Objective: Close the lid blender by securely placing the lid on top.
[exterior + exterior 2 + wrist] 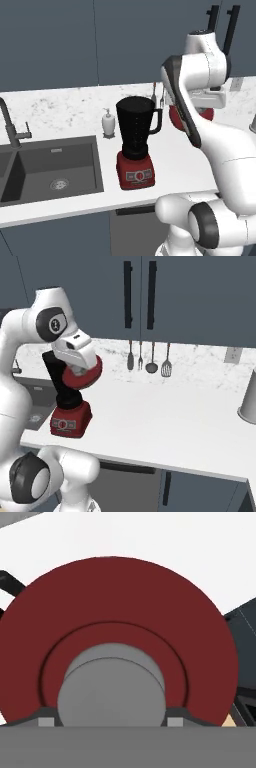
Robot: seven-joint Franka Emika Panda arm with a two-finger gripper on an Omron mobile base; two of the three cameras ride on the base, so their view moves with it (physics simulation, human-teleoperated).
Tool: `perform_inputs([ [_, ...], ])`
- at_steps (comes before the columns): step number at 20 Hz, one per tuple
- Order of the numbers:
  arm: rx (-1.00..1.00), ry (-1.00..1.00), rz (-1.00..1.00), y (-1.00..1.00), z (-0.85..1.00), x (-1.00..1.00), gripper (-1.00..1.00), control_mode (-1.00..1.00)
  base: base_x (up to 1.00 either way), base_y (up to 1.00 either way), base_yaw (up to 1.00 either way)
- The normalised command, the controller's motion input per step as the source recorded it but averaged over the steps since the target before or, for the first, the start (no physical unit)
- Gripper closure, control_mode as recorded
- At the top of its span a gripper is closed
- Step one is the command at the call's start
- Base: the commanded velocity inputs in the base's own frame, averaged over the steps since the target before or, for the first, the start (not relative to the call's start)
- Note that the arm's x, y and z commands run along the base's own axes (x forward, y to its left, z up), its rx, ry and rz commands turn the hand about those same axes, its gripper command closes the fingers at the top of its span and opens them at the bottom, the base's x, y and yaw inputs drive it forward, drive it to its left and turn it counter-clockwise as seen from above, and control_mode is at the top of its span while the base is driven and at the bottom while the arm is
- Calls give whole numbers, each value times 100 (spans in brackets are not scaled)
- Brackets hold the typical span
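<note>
Red lid (120,617) is riding in the closed hand (80,363), apparently beside the uncovered blender (135,145); seating is pending.

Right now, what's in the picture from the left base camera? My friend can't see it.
A white robot arm holds a red lid in its end effector, up off the white counter, to the right of a black blender whose jar is open on top. A small white soap dispenser and a dark sink lie to the blender's left.
</note>
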Motion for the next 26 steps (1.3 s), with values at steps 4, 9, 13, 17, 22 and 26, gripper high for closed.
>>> perform_inputs([
  [4,-13,-2,0,88,90,1,100,-100,0,0,0],
  [9,-2,0,4,74,38,18,100,-100,0,0,0],
  [13,0,2,12,47,0,37,100,-100,0,0,0],
  [17,0,1,10,12,0,52,100,-100,0,0,0],
  [22,2,0,10,0,0,60,100,-100,0,0,0],
  [26,3,1,10,6,-5,45,100,-100,0,0,0],
])
